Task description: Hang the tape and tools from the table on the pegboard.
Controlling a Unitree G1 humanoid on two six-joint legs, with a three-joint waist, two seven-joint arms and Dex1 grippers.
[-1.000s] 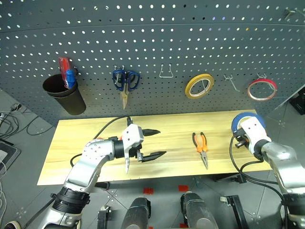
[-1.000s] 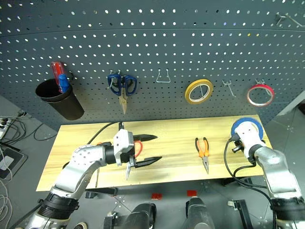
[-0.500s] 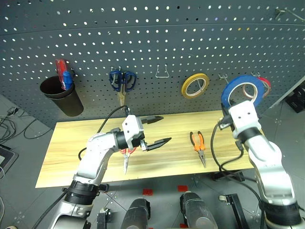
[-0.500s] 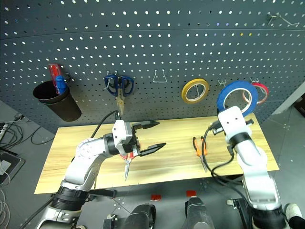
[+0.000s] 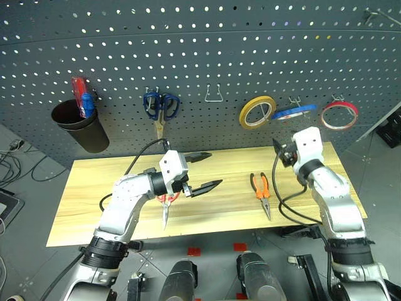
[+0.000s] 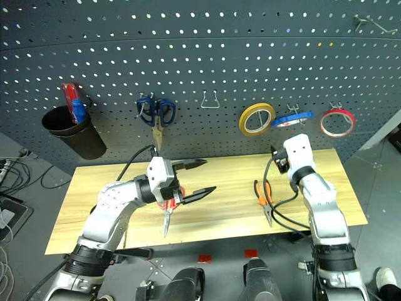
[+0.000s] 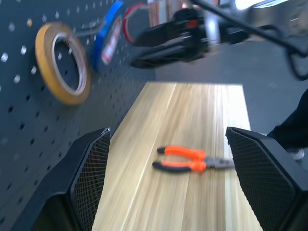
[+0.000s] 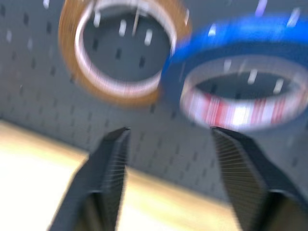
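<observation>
The blue tape point(image 5: 293, 113) hangs tilted on a hook of the dark grey pegboard point(image 5: 200, 56), between the yellow and red-rimmed rolls. My right gripper point(image 8: 169, 131) is open just below and in front of the tape point(image 8: 231, 41), holding nothing. My left gripper point(image 5: 215, 169) is open over the middle of the table point(image 5: 88, 194). The red-handled scissors point(image 5: 164, 216) lie under it, their handles partly hidden by the hand. The orange-and-black pliers point(image 5: 262, 190) lie flat on the table between the two arms.
On the pegboard hang a black cup point(image 5: 78, 125) with red and blue items, blue-handled scissors point(image 5: 163, 105), an empty wire hook point(image 5: 215, 94), a yellow roll point(image 5: 257, 111) and a red-rimmed roll point(image 5: 339, 115). A black cable runs along each arm.
My right arm lifted the blue tape from the table's right end to the pegboard. It has opened and let go, and the tape now hangs on the hook. My left gripper stayed open, barely moved.
</observation>
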